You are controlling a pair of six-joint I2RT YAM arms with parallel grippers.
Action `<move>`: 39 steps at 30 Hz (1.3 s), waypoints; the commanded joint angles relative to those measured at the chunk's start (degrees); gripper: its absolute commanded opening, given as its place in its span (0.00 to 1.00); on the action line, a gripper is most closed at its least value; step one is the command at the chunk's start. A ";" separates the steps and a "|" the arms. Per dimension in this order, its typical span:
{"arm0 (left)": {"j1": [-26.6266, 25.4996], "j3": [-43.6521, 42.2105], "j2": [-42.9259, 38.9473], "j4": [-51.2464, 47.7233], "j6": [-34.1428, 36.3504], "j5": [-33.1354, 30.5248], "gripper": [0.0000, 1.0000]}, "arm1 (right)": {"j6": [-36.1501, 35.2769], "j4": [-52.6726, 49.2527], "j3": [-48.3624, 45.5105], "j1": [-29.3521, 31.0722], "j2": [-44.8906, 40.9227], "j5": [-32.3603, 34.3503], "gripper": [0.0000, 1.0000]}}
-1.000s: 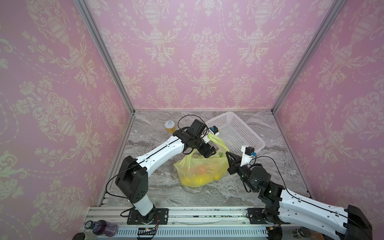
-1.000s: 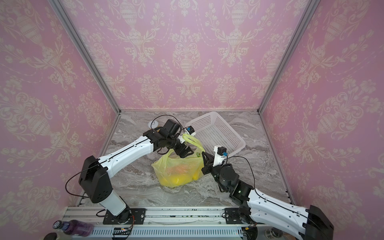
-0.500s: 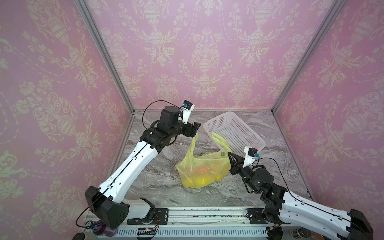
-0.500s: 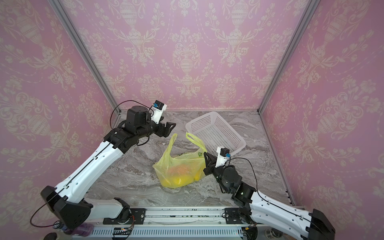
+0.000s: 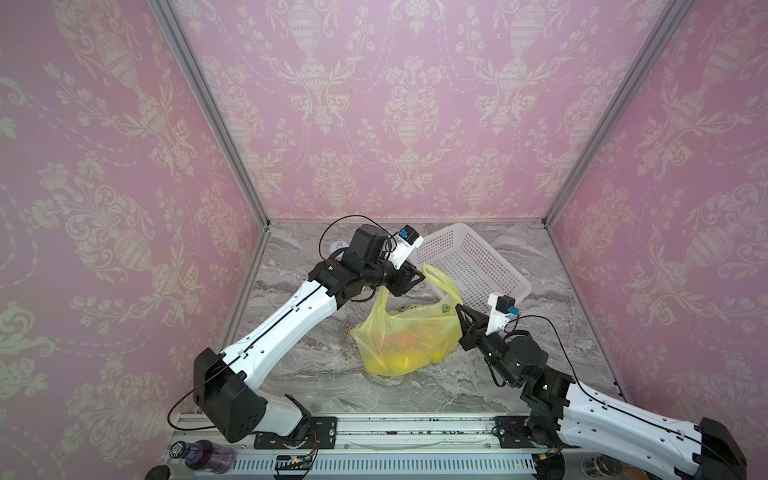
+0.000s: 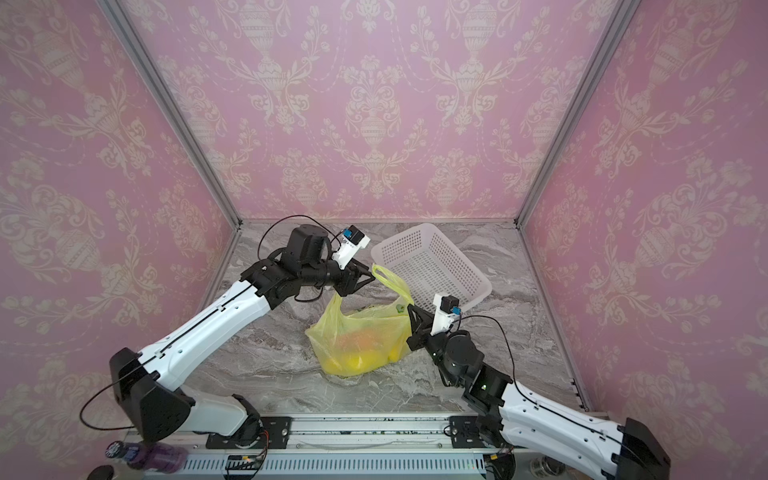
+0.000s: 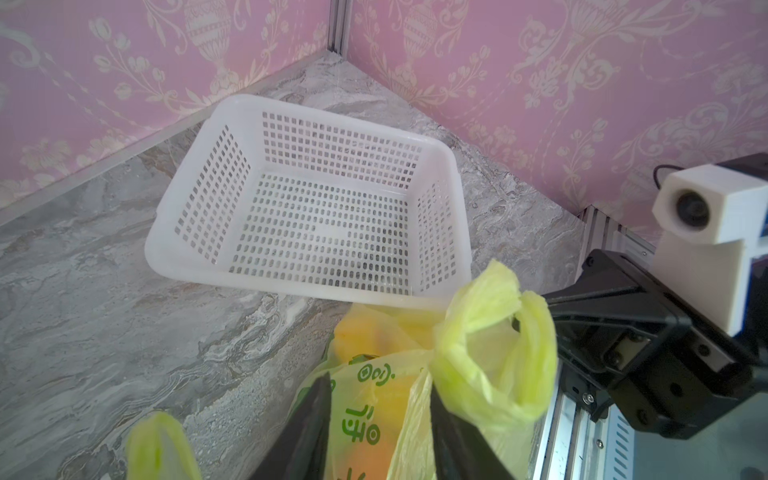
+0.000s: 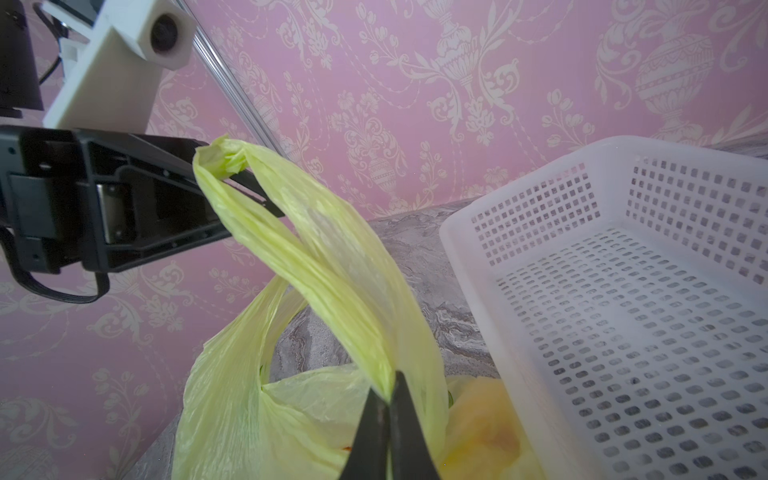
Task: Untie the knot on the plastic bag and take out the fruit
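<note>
Left gripper (image 7: 378,386) is dropping back to the plastic bag (image 5: 405,332), fingers narrowing around loose film, not yet gripping. Right gripper (image 8: 390,390) is pinching a handle (image 8: 332,270). No knot is showing. Fruit (image 5: 395,361) is sitting bagged on the worktop (image 5: 316,365), extraction pending.

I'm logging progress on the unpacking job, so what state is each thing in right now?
bag: knot undone, handles apart, mouth open.
fruit: inside the bag, none taken out.
basket: upright, empty.
left claw: jaws apart at the bag's mouth, not clamped.
right claw: shut on one handle.
bottle: standing upright by the front rail.
</note>
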 commanded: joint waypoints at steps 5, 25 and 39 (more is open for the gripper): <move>0.22 -2.32 2.33 -1.68 2.97 -1.04 0.52 | 0.65 1.12 0.49 -0.42 -0.06 -0.15 0.00; -5.76 -2.05 9.79 -4.80 10.57 -1.14 0.92 | 0.84 1.32 0.93 -0.43 0.32 -1.23 0.00; -5.81 -4.42 13.69 -3.82 10.58 -3.39 0.84 | 0.93 0.36 0.81 -0.43 -0.68 -0.95 0.00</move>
